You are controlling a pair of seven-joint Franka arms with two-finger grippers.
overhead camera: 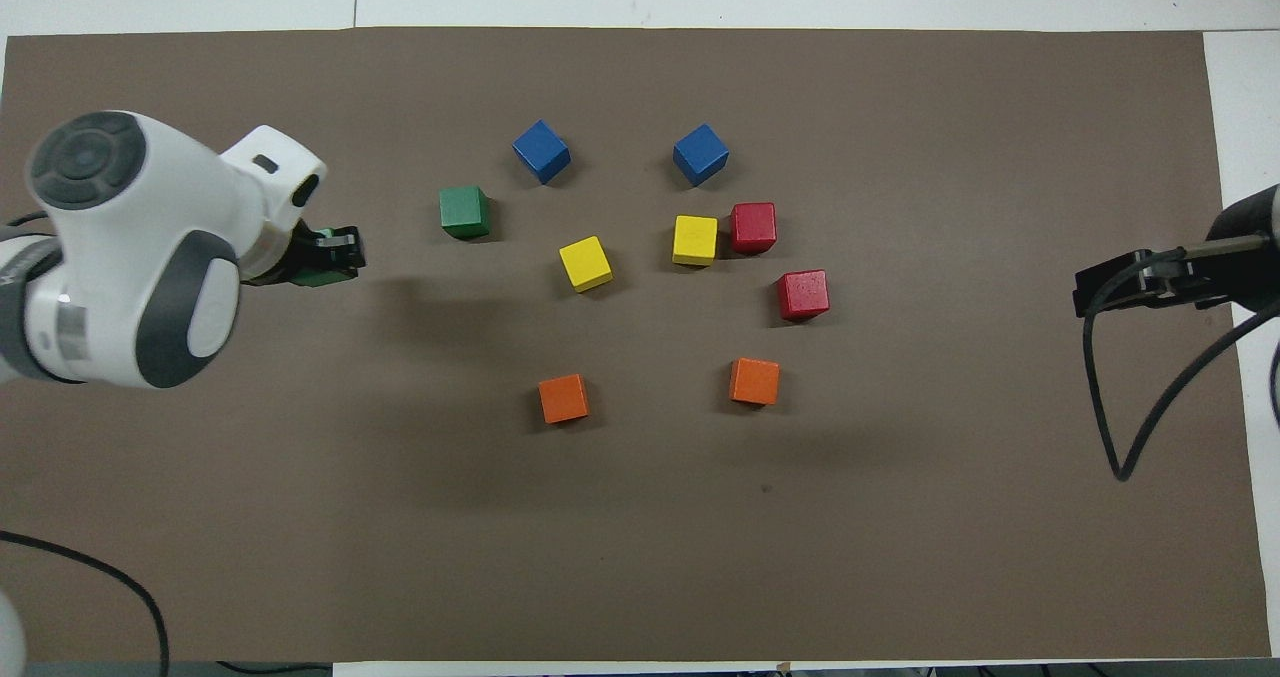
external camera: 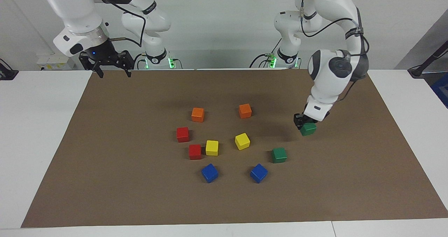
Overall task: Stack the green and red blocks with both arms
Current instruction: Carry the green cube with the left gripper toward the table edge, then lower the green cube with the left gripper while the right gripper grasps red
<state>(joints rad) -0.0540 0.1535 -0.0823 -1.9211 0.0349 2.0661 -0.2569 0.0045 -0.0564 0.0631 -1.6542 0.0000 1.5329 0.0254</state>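
My left gripper [external camera: 303, 124] is shut on a dark green block [external camera: 308, 129] and holds it low over the mat at the left arm's end; in the overhead view [overhead camera: 335, 257] only an edge of that block [overhead camera: 318, 279] shows. The second green block [external camera: 279, 155] [overhead camera: 464, 211] sits on the mat, farther from the robots. Two red blocks [external camera: 182, 134] [external camera: 195, 151] sit close together toward the right arm's end, and both show in the overhead view [overhead camera: 803, 294] [overhead camera: 753, 228]. My right gripper [external camera: 114, 73] [overhead camera: 1100, 287] moves open and empty, high over the mat's edge.
A brown mat [external camera: 105, 181] covers the table. Two orange blocks [external camera: 197, 114] [external camera: 245, 110] lie nearest the robots, two yellow blocks [external camera: 211, 147] [external camera: 242, 141] in the middle, one near a red block, and two blue blocks [external camera: 209, 173] [external camera: 258, 173] farthest.
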